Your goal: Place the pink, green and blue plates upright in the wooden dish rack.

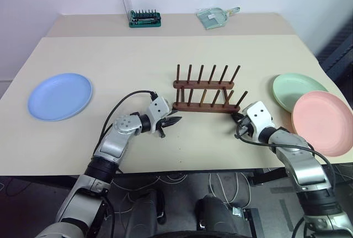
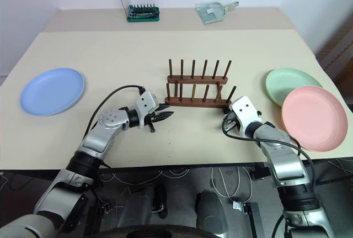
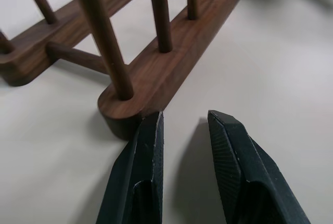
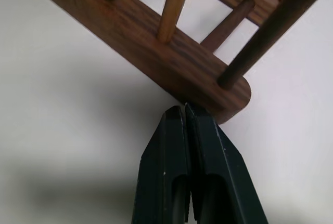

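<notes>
The wooden dish rack (image 1: 205, 91) stands empty at the table's middle. The blue plate (image 1: 59, 96) lies flat at the far left. At the right the pink plate (image 1: 322, 122) lies partly over the green plate (image 1: 295, 90). My left gripper (image 3: 184, 120) is low at the left end of the rack's near rail (image 3: 171, 73). Its fingers stand a little apart with nothing between them, one tip against the rail end. My right gripper (image 4: 184, 110) is shut and empty, its tips touching the right end of that rail (image 4: 151, 42).
A green screwdriver-bit case (image 1: 145, 19) with a raised clear lid stands at the back. A pale green dustpan-like item (image 1: 215, 17) lies to its right. The table's front edge runs just below both arms.
</notes>
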`<state>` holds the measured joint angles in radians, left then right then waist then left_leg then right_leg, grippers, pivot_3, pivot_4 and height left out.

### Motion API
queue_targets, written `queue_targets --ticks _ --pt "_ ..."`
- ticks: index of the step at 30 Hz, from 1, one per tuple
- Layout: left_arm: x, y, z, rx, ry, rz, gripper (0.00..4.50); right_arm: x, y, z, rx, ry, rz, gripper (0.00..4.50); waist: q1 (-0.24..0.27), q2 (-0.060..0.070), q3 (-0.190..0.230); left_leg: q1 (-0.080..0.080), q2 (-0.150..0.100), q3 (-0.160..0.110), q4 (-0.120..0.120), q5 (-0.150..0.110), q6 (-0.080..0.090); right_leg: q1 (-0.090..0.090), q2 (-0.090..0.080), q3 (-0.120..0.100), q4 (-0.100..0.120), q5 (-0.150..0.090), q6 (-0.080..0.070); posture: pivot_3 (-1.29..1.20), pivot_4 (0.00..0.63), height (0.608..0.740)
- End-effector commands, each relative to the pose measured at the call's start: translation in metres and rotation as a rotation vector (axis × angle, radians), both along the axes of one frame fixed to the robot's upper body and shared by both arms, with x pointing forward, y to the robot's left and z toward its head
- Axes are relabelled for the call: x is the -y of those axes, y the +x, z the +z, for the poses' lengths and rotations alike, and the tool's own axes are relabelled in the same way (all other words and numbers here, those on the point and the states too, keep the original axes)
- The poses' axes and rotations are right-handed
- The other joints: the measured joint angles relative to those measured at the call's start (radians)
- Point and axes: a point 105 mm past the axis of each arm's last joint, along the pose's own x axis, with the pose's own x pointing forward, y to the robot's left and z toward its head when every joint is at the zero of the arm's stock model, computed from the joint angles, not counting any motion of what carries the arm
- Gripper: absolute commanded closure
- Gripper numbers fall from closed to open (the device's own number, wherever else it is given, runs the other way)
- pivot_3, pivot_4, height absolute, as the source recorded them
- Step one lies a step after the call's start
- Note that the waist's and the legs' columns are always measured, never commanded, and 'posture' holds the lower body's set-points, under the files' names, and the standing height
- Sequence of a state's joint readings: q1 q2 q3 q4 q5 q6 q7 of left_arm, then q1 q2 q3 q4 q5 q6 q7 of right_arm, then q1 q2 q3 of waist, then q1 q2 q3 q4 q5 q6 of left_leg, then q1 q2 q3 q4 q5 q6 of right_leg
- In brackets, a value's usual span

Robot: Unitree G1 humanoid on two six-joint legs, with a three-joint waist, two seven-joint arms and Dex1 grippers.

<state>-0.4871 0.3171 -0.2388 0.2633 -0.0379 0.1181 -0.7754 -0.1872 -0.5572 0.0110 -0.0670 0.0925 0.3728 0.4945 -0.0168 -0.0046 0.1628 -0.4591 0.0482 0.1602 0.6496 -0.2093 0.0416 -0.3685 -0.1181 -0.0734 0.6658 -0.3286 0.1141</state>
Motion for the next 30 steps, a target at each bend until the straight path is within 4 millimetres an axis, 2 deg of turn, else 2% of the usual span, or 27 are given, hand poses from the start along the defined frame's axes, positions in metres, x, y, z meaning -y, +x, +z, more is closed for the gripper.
queue_targets --ticks 1,9,21,24,27,30 --pt "-0.009 0.008 -0.001 0.006 0.011 0.058 3.15 0.002 0.010 0.002 0.034 -0.016 -0.023 4.41 0.000 0.000 0.000 0.000 0.000 0.000 0.000 0.000 0.000 0.000 0.000 0.000 0.000 0.000 0.000 0.00 0.150 0.732" --pt "-0.009 0.018 -0.001 0.022 0.009 0.100 3.15 -0.002 0.028 0.007 0.074 -0.013 -0.037 4.41 -0.001 0.000 0.000 0.000 0.000 0.000 0.000 0.000 0.000 0.000 0.000 0.000 0.000 0.000 0.000 0.00 0.150 0.732" --pt "-0.010 0.023 -0.005 0.016 0.002 0.128 3.15 -0.001 0.027 0.011 0.096 -0.026 -0.021 4.41 -0.001 0.000 0.000 0.000 0.000 0.000 0.000 0.000 0.000 0.000 0.000 0.000 0.001 0.000 0.000 0.00 0.150 0.732" --pt "-0.007 0.017 -0.004 0.008 -0.005 0.088 3.15 0.000 0.017 0.024 0.140 -0.069 0.024 4.41 0.000 0.000 0.000 0.000 0.000 0.000 0.000 0.000 0.000 0.000 0.000 0.000 0.001 0.000 0.000 0.00 0.150 0.732" --pt "-0.003 0.002 0.003 0.005 -0.034 -0.005 3.15 0.007 -0.004 0.040 0.121 -0.054 0.077 4.41 -0.001 0.000 0.000 -0.001 0.000 0.001 -0.001 0.000 0.000 -0.002 0.000 0.000 0.000 0.000 0.000 0.00 0.150 0.732" --pt "0.002 -0.018 0.010 -0.028 -0.104 -0.114 3.16 0.032 -0.027 0.064 0.106 -0.035 0.040 3.64 0.003 0.001 0.000 -0.001 0.000 0.001 -0.001 0.000 -0.001 -0.002 0.000 0.000 -0.001 0.000 0.000 0.00 0.150 0.732"
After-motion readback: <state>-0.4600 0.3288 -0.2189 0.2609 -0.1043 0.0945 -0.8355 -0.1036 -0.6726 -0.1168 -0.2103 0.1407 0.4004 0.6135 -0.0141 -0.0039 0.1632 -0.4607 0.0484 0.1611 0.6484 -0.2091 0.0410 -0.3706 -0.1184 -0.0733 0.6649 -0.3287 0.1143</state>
